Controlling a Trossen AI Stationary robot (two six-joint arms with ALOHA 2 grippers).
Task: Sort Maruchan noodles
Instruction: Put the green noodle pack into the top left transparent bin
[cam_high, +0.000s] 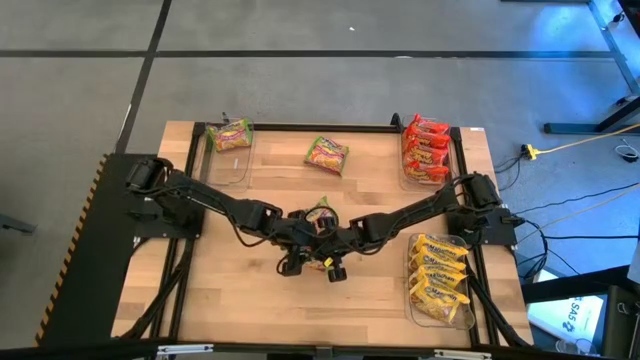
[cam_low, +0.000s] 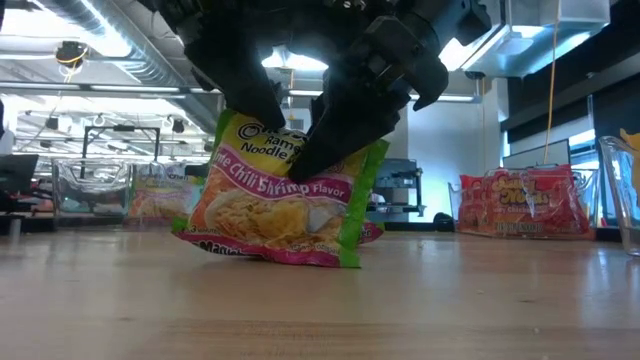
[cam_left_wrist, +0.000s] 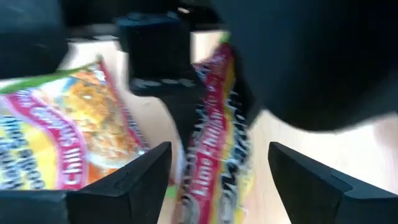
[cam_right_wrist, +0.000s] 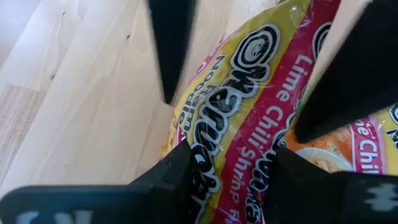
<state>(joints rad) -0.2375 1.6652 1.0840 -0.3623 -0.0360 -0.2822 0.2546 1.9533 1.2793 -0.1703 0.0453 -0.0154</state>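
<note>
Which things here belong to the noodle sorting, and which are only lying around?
Belong to the job:
- green-pink packets at table centre, between both grippers
- loose green-pink packet
- green-pink packet in the far-left bin
- red-orange packets
- yellow packets
- left gripper, right gripper

Only lying about:
- yellow cable on the floor
</note>
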